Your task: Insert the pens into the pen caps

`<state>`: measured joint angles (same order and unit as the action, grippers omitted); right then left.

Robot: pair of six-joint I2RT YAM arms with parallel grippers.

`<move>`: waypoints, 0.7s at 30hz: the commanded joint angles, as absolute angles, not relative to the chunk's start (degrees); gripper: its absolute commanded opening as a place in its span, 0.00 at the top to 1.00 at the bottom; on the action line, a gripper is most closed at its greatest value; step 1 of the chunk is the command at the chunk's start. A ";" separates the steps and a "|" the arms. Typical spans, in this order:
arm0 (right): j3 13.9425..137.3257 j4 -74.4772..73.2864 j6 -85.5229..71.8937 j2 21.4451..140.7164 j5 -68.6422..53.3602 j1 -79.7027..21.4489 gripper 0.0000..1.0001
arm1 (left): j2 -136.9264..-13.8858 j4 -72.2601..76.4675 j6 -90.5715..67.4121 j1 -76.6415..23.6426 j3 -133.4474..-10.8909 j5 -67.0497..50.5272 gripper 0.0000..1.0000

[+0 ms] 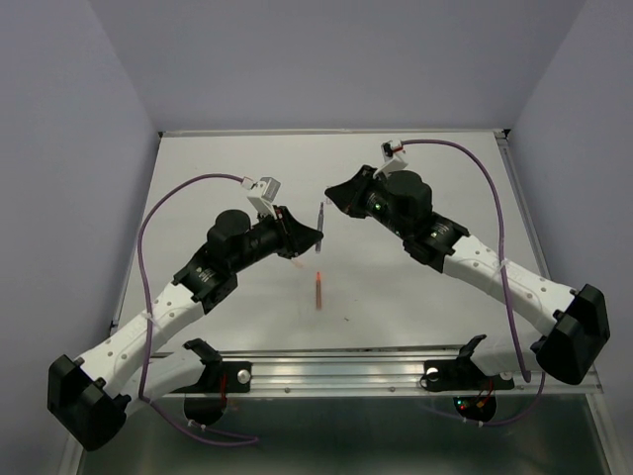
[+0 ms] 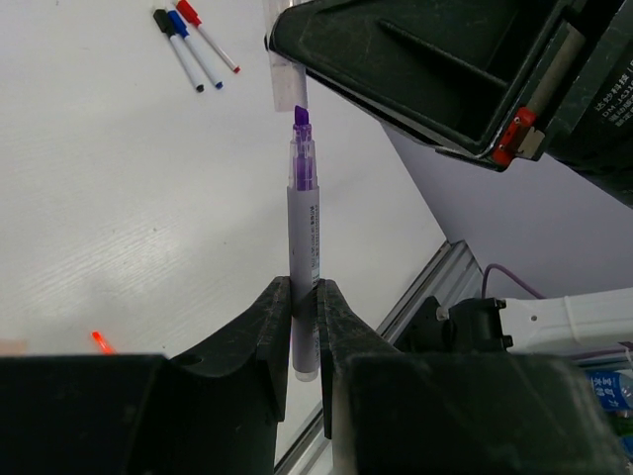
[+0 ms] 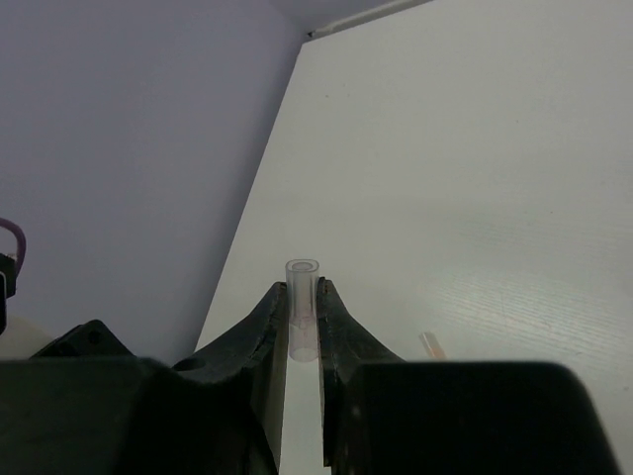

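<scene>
- Three capped pens (image 2: 193,45), with black, blue and red caps, lie side by side on the table, well to the left of the purple pen and beyond it in the left wrist view.
- The left gripper (image 2: 304,297) has its fingers closed tight on the lower barrel of the purple pen (image 2: 305,228), which it holds off the table with the bare purple tip pointing away.
- A line of dark print runs along that pen's pale barrel, too small to read.
- An orange pen (image 1: 318,289) lies flat on the table, just on the arm-base side of the purple pen in the overhead view.
- A clear cap (image 3: 303,282) sits just beyond the purple pen's tip, nearly in line with it; whether they touch I cannot tell.
- The right gripper (image 3: 303,291) is clamped on the clear cap, whose open mouth sticks out past the fingers.
- A blue label (image 2: 608,391) shows far right of the purple pen, its writing unreadable.
- The table (image 1: 425,297) is matt white with a faint grain, and a metal rail (image 1: 346,368) runs along its near edge.
- Plain pale lilac walls (image 1: 79,148) close it in.
</scene>
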<state>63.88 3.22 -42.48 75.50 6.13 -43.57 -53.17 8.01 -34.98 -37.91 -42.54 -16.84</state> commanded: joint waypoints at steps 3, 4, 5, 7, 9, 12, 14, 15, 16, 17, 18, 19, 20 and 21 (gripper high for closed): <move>66.70 4.57 -41.66 72.33 14.24 -43.95 0.86 | -50.80 9.93 -35.33 -38.32 -43.24 -16.17 1.00; 66.97 4.57 -41.49 72.33 13.54 -43.95 0.86 | -50.97 9.93 -35.25 -38.23 -43.33 -16.35 1.00; 67.06 4.66 -41.66 72.68 12.40 -43.95 0.86 | -51.50 9.93 -35.16 -38.23 -43.42 -16.52 1.00; 67.24 5.18 -42.27 73.12 9.59 -43.95 0.86 | -52.29 9.93 -34.98 -38.41 -43.77 -17.14 1.00; 67.50 5.19 -42.36 74.09 7.04 -43.95 0.86 | -52.64 9.93 -34.72 -38.41 -44.21 -17.49 1.00; 68.03 5.36 -42.45 74.88 4.93 -43.95 0.85 | -53.17 9.84 -34.37 -38.50 -44.47 -17.58 1.00; 68.12 5.80 -42.45 74.97 4.22 -43.95 0.85 | -53.17 9.84 -34.19 -38.50 -44.74 -17.75 1.00; 68.12 6.06 -42.45 74.97 4.04 -43.95 0.85 | -53.26 9.84 -33.93 -38.50 -44.82 -17.75 1.00; 68.03 6.15 -42.45 74.97 3.96 -43.95 0.85 | -53.35 9.84 -33.75 -38.50 -44.82 -17.84 1.00; 68.03 6.33 -42.45 74.97 3.78 -43.95 0.85 | -53.44 9.84 -33.75 -38.50 -44.91 -17.84 1.00; 68.03 6.33 -42.45 75.06 3.52 -43.95 0.85 | -53.44 9.93 -33.75 -38.50 -45.00 -18.02 1.00; 67.94 6.33 -42.45 75.32 3.43 -43.95 0.85 | -53.61 9.93 -33.49 -38.50 -45.09 -18.10 1.00; 67.94 6.33 -42.36 75.41 3.25 -43.95 0.85 | -53.70 10.11 -33.49 -38.50 -45.17 -18.11 1.00; 67.85 6.33 -42.45 75.67 3.25 -43.95 0.84 | -53.70 10.11 -33.31 -38.50 -45.18 -18.19 1.00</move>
